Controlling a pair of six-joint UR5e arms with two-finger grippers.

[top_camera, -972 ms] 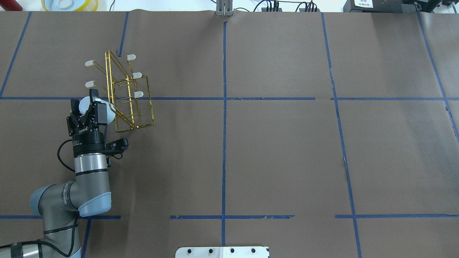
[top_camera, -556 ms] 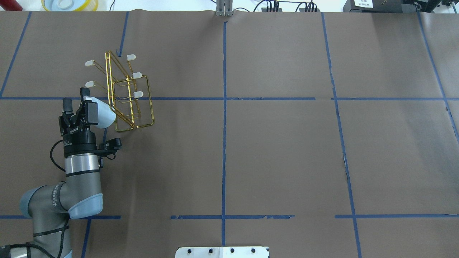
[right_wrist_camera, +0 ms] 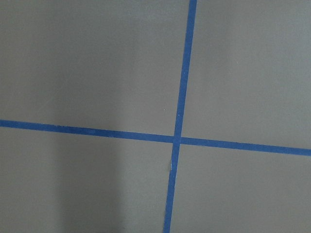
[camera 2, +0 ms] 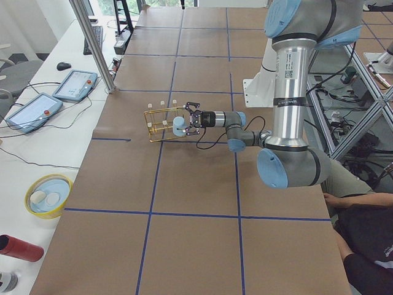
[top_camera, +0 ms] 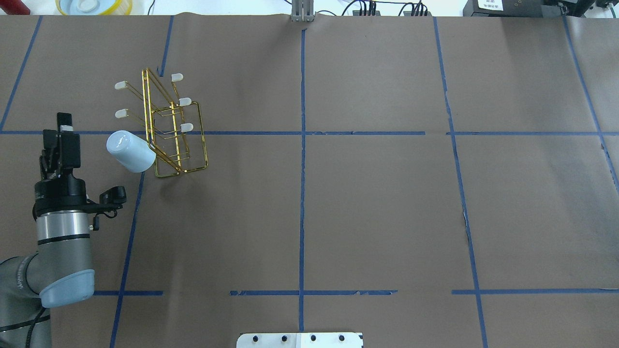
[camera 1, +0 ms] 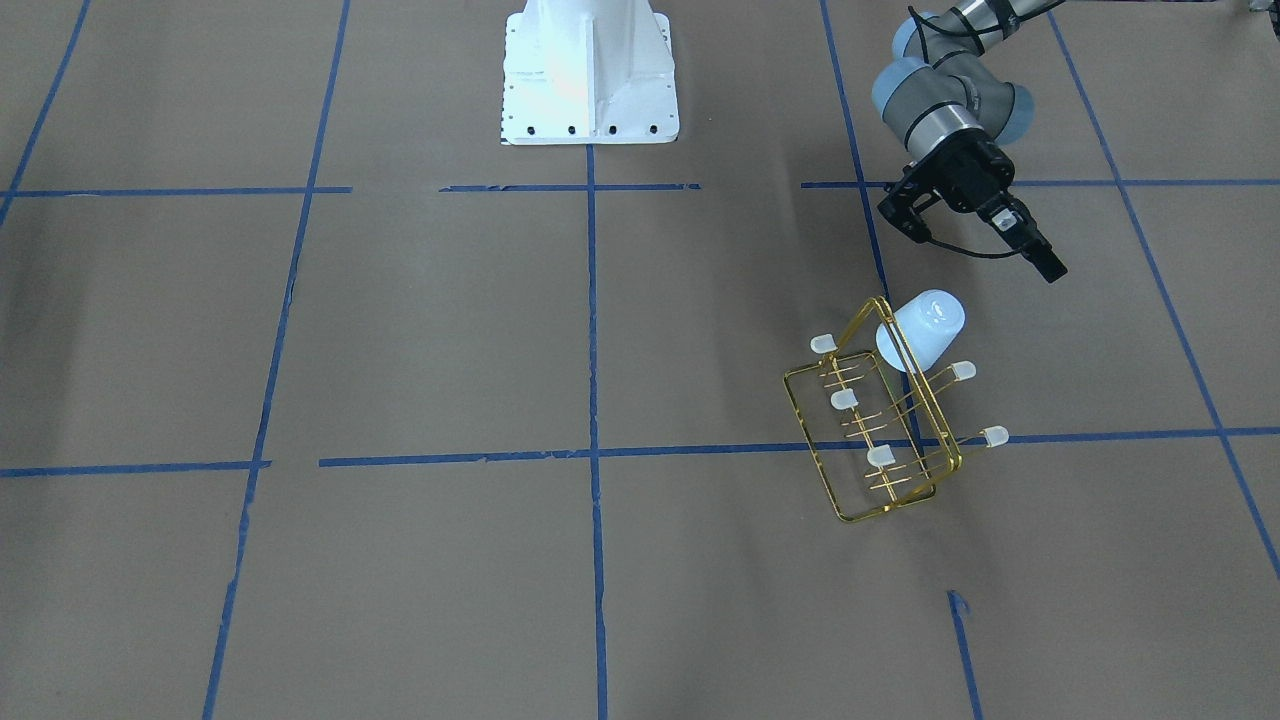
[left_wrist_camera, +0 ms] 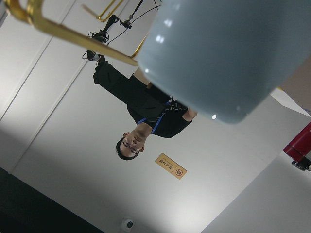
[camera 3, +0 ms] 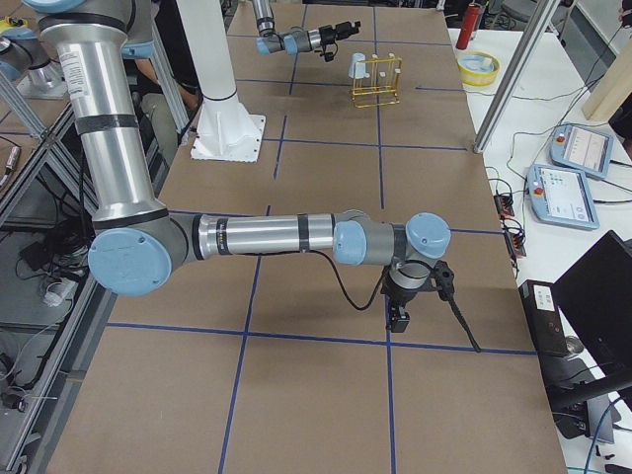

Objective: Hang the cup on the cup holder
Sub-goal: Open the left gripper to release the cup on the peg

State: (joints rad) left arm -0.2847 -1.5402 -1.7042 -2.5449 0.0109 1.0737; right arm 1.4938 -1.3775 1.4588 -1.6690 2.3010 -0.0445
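Observation:
The pale blue cup (top_camera: 130, 151) hangs mouth-first on a slanted prong at the near left end of the gold wire cup holder (top_camera: 169, 125), its base pointing at my left arm. It also shows in the front view (camera 1: 925, 325) on the holder (camera 1: 880, 430). My left gripper (top_camera: 57, 128) is open and empty, well to the left of the cup and apart from it. In the left wrist view the cup's base (left_wrist_camera: 218, 48) fills the upper right beside a gold wire (left_wrist_camera: 73, 34). My right gripper (camera 3: 400, 316) shows only in the exterior right view, low over the table; I cannot tell whether it is open or closed.
The robot's white base plate (camera 1: 590, 75) sits at the table's near middle edge. A yellow-rimmed bowl (top_camera: 94, 6) stands beyond the far left edge. Blue tape lines cross the brown table cover (top_camera: 377, 208). A person sits at the lower right of the exterior left view (camera 2: 368, 239).
My left gripper has let go of the cup and drawn back to the left, away from the holder. The cup stays on the prong.

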